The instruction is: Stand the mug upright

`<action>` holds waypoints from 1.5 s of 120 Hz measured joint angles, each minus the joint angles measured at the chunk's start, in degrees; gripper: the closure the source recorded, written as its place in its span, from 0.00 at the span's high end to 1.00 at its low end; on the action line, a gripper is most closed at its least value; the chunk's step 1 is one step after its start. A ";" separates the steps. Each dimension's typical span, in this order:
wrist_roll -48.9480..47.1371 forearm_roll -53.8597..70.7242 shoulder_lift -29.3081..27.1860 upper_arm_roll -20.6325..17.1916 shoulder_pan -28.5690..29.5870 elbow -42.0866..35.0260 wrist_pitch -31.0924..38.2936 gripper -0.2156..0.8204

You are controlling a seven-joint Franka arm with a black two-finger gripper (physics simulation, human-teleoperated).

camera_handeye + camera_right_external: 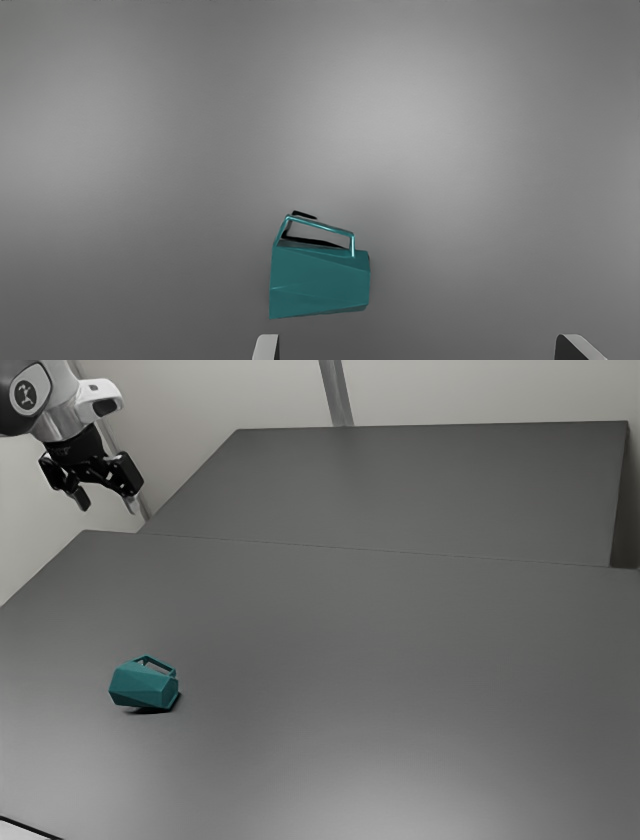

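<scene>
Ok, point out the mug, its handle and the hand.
Mug [320, 280]: wrist view, on its side wall.
Handle [320, 225]: wrist view, on its long bar.
Hand [108, 508]: exterior view, midway between its fingertips.

inside of mug [320, 280] hidden; arm [68, 408] cut off by edge

A broad, plain dark-grey table [330, 650] carries one thing, a teal, faceted mug [142, 687], lying on its side with its angular handle [322, 226] along one flank. A dark shadow [152, 711] sits directly beneath the mug. Well apart from the mug, on its far side in the exterior view, a thin straight seam [380, 550] crosses the grey. Pale, soft-edged sheens of light spread over the surface around the mug in the wrist view.
</scene>
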 joint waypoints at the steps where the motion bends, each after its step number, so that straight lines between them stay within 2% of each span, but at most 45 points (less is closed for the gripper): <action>1: 0.05 -0.01 0.01 0.00 0.00 0.00 0.02 0.79; 28: 1.32 -0.22 2.05 0.24 2.34 -0.12 0.49 0.79; 40: 1.76 -0.72 5.49 0.33 5.93 0.21 0.85 0.79; 71: 2.80 -15.20 13.66 0.61 17.14 -0.11 0.54 0.79; 86: 3.31 -19.92 18.16 0.61 22.73 0.24 -1.33 0.79; 101: 4.53 -23.48 22.12 0.63 25.81 0.36 -3.43 0.79; 137: 7.59 -26.46 29.13 1.48 27.14 -0.80 -10.88 0.79; 180: 10.94 -28.08 34.13 1.49 27.14 -0.31 -12.43 0.79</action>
